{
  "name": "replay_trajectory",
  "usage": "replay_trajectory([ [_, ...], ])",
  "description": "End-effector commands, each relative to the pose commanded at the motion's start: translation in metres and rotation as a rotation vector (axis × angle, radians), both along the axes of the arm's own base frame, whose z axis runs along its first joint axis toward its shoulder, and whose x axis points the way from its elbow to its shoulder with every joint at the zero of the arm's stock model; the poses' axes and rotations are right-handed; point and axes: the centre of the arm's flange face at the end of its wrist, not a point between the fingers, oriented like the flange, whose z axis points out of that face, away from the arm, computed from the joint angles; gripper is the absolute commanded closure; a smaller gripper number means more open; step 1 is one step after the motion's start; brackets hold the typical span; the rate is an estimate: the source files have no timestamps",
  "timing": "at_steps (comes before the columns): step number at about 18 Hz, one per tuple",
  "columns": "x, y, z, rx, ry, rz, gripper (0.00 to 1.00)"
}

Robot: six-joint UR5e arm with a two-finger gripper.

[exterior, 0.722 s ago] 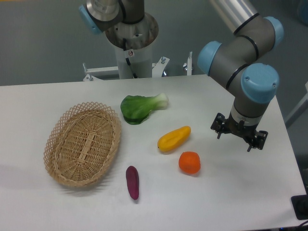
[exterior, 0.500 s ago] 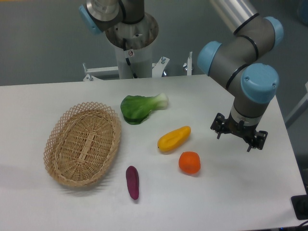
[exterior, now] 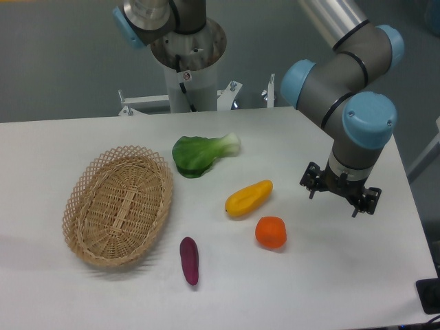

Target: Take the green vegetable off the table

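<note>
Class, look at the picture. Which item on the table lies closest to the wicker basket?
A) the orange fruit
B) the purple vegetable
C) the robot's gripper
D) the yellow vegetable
B. The purple vegetable lies just off the lower right rim of the basket, while the yellow vegetable, the orange fruit and the gripper all sit farther to the right on the table.

The vegetable (exterior: 203,154) lay on the table (exterior: 62,289), right of and in front of the basket (exterior: 119,205), gripper (exterior: 339,198) far right.

4 veg (exterior: 203,155), 1 basket (exterior: 118,205)
</note>
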Motion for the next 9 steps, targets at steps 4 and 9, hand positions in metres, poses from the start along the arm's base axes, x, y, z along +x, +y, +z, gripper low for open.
replay_trajectory([
  [4,0.001,0.002,0.000,0.001,0.003,0.003,0.00],
  [9,0.022,0.020,-0.005,0.001,-0.011,0.001,0.00],
])
